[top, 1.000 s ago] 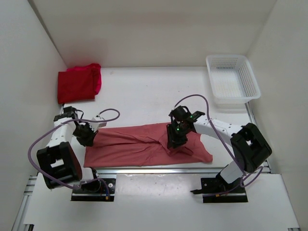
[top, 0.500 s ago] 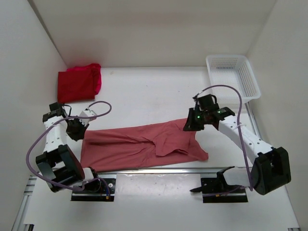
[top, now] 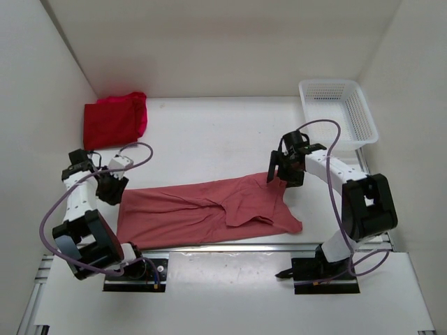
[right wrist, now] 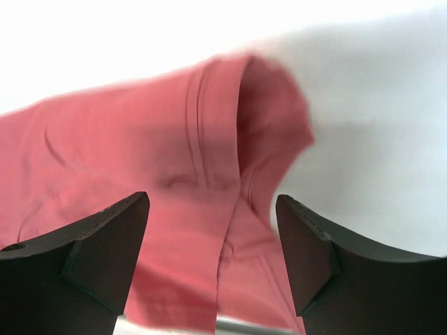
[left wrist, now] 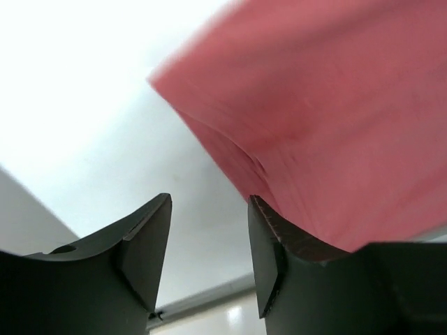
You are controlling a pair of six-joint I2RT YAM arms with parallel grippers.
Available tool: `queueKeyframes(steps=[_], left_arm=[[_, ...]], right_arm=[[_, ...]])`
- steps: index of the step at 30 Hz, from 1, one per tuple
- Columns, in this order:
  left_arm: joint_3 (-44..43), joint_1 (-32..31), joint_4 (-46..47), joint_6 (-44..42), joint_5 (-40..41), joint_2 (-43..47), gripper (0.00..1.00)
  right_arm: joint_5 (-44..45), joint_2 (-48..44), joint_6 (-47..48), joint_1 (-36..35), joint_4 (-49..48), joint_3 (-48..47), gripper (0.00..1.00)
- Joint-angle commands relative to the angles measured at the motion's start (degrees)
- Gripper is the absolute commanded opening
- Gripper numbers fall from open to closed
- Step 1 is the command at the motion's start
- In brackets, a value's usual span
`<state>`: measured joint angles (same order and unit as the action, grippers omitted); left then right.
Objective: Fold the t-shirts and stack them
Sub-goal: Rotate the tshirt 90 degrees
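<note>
Top external: pink shirt (top: 202, 209) lies flat along near edge, long axis left-right, between my arms. My left gripper (top: 113, 190) at its left end, right gripper (top: 276, 174) at its far right corner; both spread apart, holding nothing. Folded red shirts (top: 115, 120) at far left.

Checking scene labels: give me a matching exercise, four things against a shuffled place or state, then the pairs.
1. salmon t-shirt
2. folded red t-shirts
3. white basket
4. right gripper

A. back right corner of the table
B. fingers apart, by the spread shirt's right end
C. spread out along the near edge
D. back left corner of the table

Pairs: 1-C, 2-D, 3-A, 4-B
</note>
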<state>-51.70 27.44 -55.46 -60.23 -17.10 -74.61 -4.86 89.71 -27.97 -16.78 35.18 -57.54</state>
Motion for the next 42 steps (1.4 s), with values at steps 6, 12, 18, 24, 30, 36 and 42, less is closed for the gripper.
queueKeyframes(steps=[6,12,18,24,30,36,42], left_arm=[[2.7,-11.2,18.8,19.3,4.8,-0.4,0.6],[4.2,-7.9,19.6,20.4,4.3,-1.9,0.6],[3.0,-5.8,17.4,18.0,6.0,-2.4,0.6],[0.6,-3.8,14.9,18.6,7.2,-4.0,0.6],[-3.0,-4.5,13.5,19.4,8.1,-6.3,0.59],[-2.6,-6.0,10.7,20.6,5.7,-6.2,0.59],[2.5,-8.4,11.3,20.2,7.1,-5.0,0.58]], right_arm=[[2.4,10.0,3.2,0.8,1.2,-7.7,0.72],[0.7,16.9,6.4,-1.4,1.7,-12.9,0.01],[-1.1,27.7,10.5,-1.1,2.3,-28.7,0.0],[7.1,50.3,17.6,-3.2,17.7,-74.0,0.17],[8.4,52.1,19.9,-2.2,15.4,-86.9,0.73],[11.5,37.9,20.5,-0.4,16.2,-71.7,0.76],[5.3,23.3,14.9,0.2,7.2,-43.2,0.7]])
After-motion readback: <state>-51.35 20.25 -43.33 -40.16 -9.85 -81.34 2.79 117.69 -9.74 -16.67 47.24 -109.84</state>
